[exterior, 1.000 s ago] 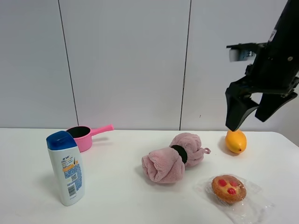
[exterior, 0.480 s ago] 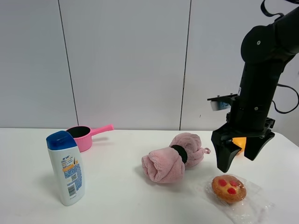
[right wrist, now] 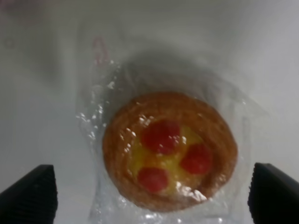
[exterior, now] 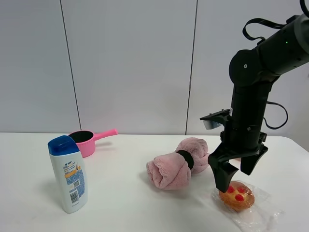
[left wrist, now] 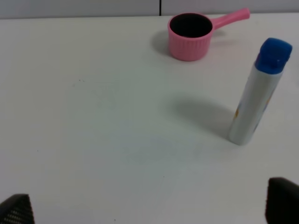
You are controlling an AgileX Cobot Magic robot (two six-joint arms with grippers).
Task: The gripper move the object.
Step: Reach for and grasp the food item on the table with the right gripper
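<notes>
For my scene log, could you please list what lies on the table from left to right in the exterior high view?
White bottle with blue cap → pink saucepan → pink rolled towel → wrapped tart.

Bright, even light falls from overhead — shadows are soft. In my left wrist view the bottle [left wrist: 259, 93] casts a pale grey shadow on the white table [left wrist: 93, 116]. My right wrist view is dimmer and hazy — the tart [right wrist: 169, 151] looks soft, its wrapper [right wrist: 95, 116] glints, my fingertips [right wrist: 29, 195] blur dark.
</notes>
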